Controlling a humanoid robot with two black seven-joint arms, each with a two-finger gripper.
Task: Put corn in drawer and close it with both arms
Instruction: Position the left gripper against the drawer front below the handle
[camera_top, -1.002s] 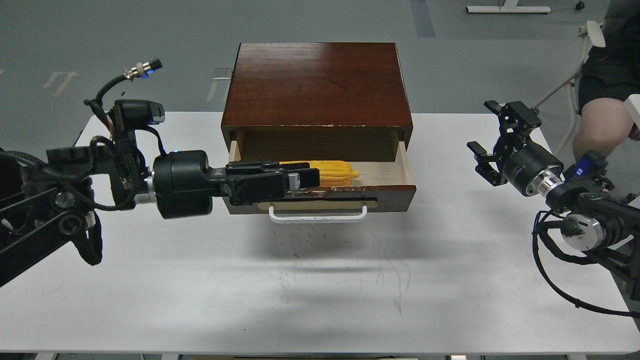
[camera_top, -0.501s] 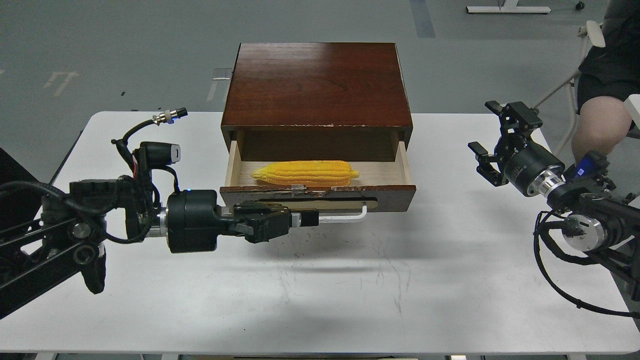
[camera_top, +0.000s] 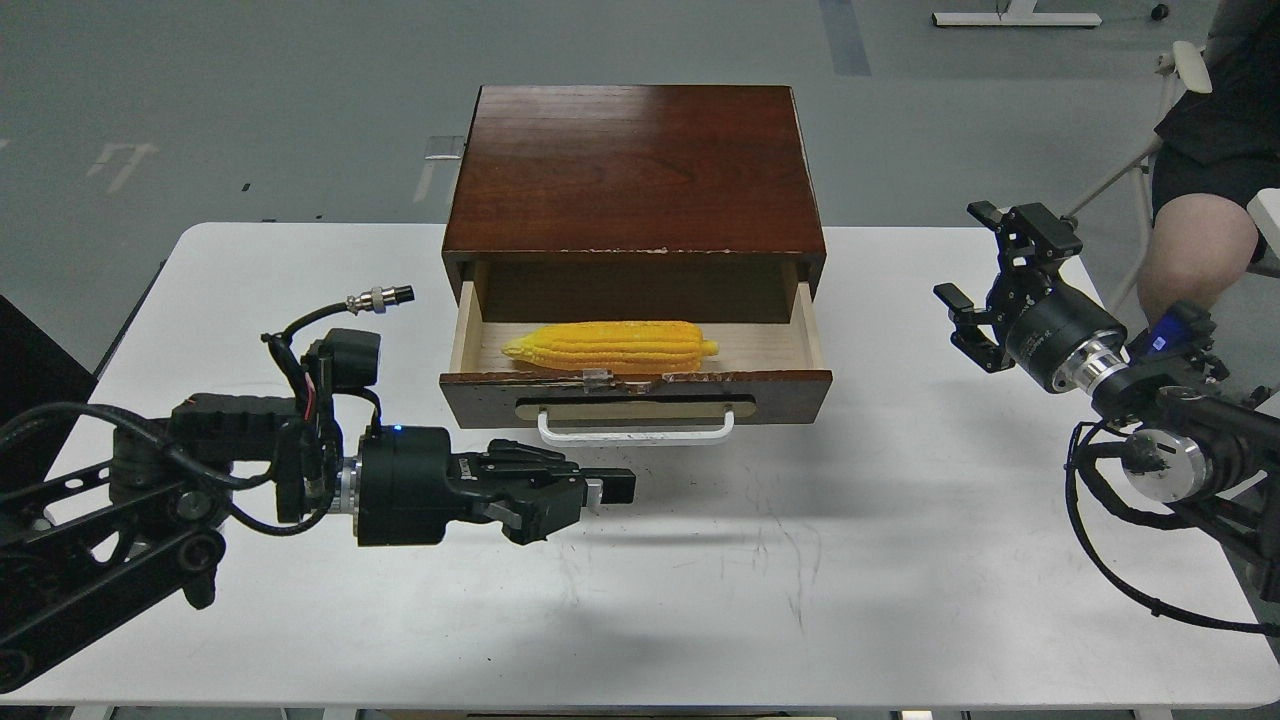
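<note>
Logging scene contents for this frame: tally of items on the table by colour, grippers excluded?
Yellow: 1, the corn, lying inside the open drawer
Dark brown: 1, the wooden cabinet with that drawer
White: 1, the bar handle on the drawer front
Total: 3

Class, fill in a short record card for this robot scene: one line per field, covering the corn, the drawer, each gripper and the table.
corn: lying on its side inside the drawer
drawer: pulled open, white handle facing the robot
left gripper: in front of the drawer, empty, fingers together
right gripper: open, empty, off to the right
table: white, scuffed
</note>
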